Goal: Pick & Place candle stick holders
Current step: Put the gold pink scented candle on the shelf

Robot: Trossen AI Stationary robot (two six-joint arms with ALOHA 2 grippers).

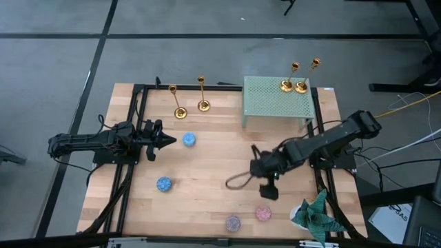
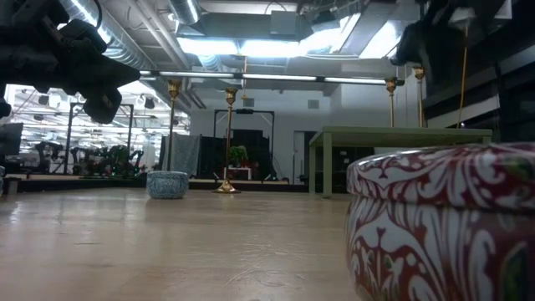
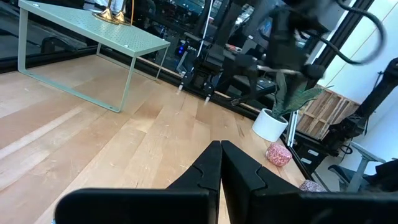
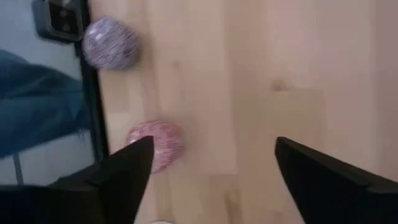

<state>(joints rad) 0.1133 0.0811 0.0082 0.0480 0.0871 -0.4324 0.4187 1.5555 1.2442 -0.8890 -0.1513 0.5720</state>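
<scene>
Two gold candle stick holders [image 1: 179, 110] [image 1: 203, 103] stand upright on their round bases on the wooden table near its far edge. Two more [image 1: 286, 84] [image 1: 301, 86] stand on the green perforated stand [image 1: 272, 103] at the far right; their bases also show in the left wrist view [image 3: 112, 12]. My left gripper [image 1: 169, 141] is shut and empty above the table's left part, pointing right. My right gripper [image 1: 267, 189] is open and empty, pointing down over the near right part of the table; its two fingers stand wide apart in the right wrist view [image 4: 212, 146].
Small round patterned tins lie about: two blue [image 1: 189, 139] [image 1: 163, 184], a purple one [image 1: 233, 222] and a pink one [image 1: 263, 213] near the front edge. A green plant in a white pot [image 1: 317, 213] stands at the near right corner. A dark cable loop [image 1: 238, 180] hangs beside the right gripper.
</scene>
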